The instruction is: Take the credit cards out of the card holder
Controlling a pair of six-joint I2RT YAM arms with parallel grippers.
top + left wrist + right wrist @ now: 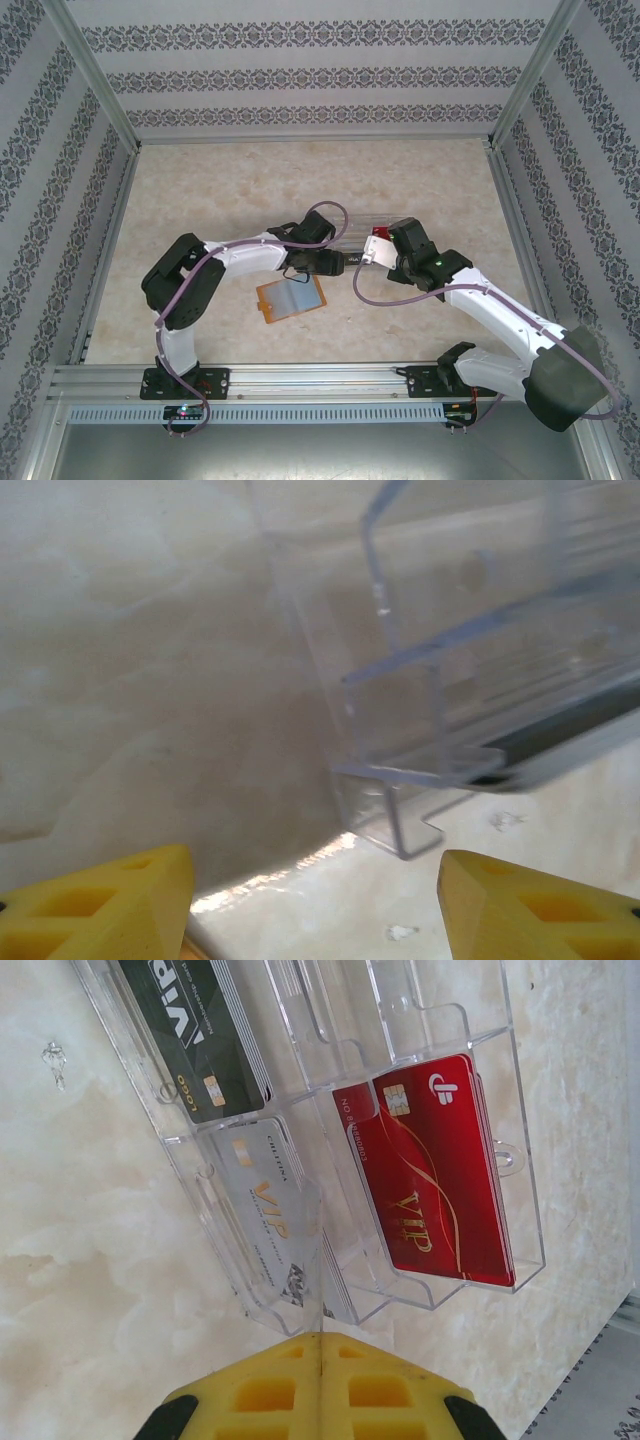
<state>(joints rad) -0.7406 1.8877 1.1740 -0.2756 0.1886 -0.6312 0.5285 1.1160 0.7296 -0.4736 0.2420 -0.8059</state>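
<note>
The orange-tan card holder (291, 297) lies open on the table, its grey pockets facing up, in front of both grippers. My right gripper (321, 1338) is shut on the edge of a pale whitish credit card (270, 1210) printed "VIP". The card leans into a compartment of the clear tray (490, 1030). In the top view this gripper (383, 252) is at the tray's near side. My left gripper (315, 900) is open with nothing between its yellow fingers (110, 895). It hovers low over the table by the tray's corner (400, 820), right of the card holder.
In the clear tray, a red card (440, 1180) fills one compartment and a black card (200, 1050) another. The tray (358, 226) sits mid-table behind the grippers. Metal frame rails and patterned walls enclose the marble-look tabletop (220, 190).
</note>
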